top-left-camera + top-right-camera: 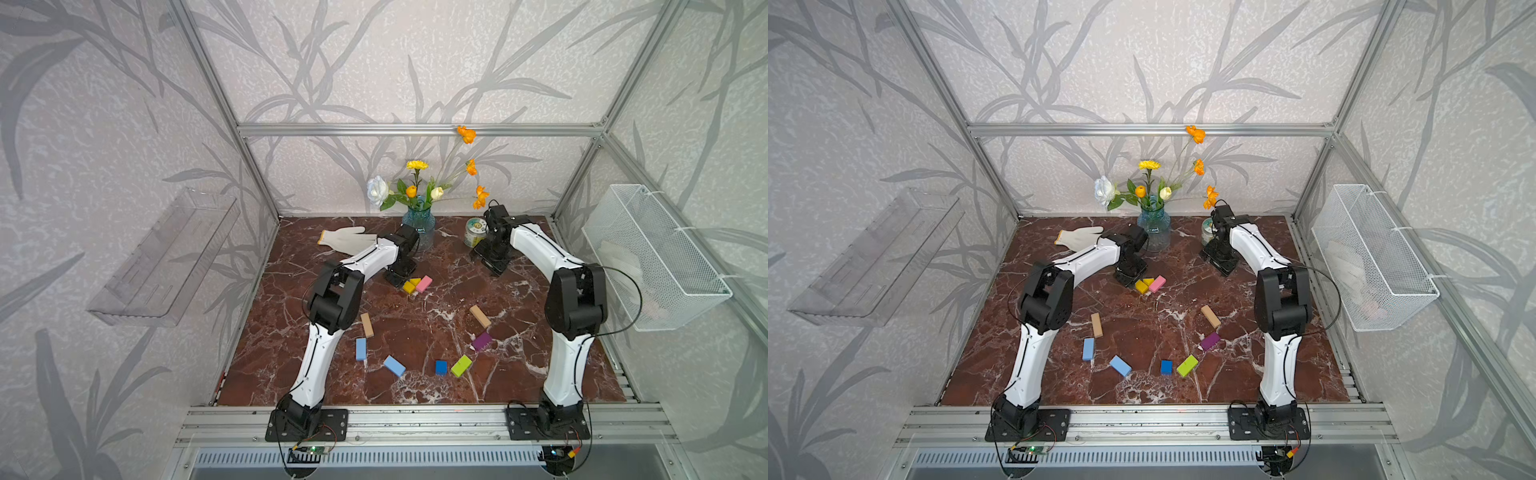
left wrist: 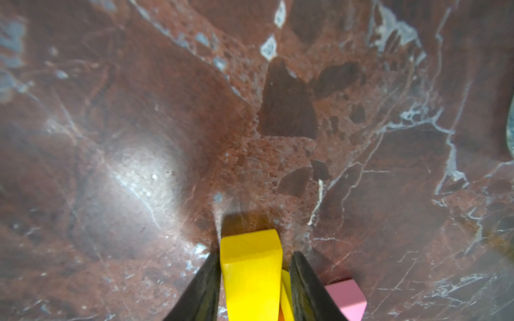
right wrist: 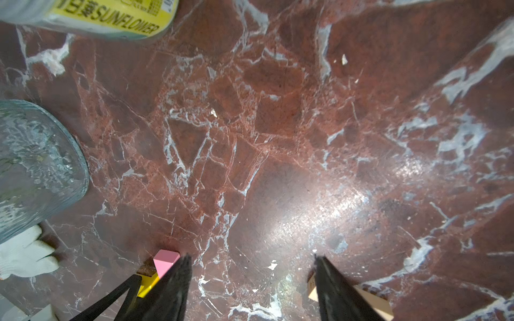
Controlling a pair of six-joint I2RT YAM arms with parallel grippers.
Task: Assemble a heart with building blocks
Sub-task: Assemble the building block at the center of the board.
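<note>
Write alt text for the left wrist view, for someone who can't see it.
A yellow block sits between the two black fingers of the left gripper; whether it is actually gripped is unclear. A smaller yellow piece shows beside it, and a pink block lies just outside one finger. Red-brown marbled tabletop fills the rest.

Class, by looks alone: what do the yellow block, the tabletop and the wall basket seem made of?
Yellow block: probably painted wood; even opaque coat, crisp edges. Tabletop: polished marble or marble-look; white veins, glare. Wall basket: white-coated wire mesh; see-through grid.
</note>
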